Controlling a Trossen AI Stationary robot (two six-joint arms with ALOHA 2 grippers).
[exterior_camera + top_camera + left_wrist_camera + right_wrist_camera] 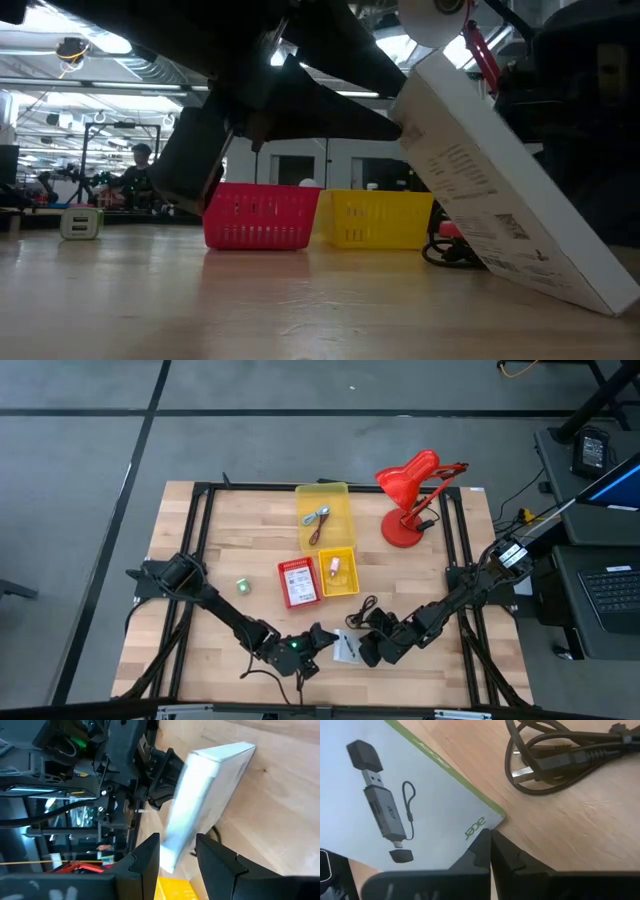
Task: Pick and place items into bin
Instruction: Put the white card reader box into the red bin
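A white printed packet (500, 200) stands tilted near the table's front edge, between my two grippers; it also shows in the high view (347, 647). My left gripper (177, 847) is part open at its raised end. My right gripper (490, 840) is shut, with its fingertips at the packet's corner (496, 818). A black cable (362, 608) lies coiled on the table just beyond. A second printed packet lies in the red bin (298, 582). A blue-and-silver tool and a dark red cord lie in the large yellow bin (324, 515). A green piece (242, 586) sits on the table. My left gripper has its two fingers apart at the packet's raised end (175, 840), coming from the table's left. The packet is tilted, with its lower end (600, 295) on the table toward the right. My right gripper's shut fingertips sit at the packet's corner; I cannot tell whether they touch it.
A small yellow bin (337, 572) stands beside the red bin. A big red desk lamp (410, 495) stands at the back right. A black frame (200, 560) runs around the table top. There is bare wood at the left front.
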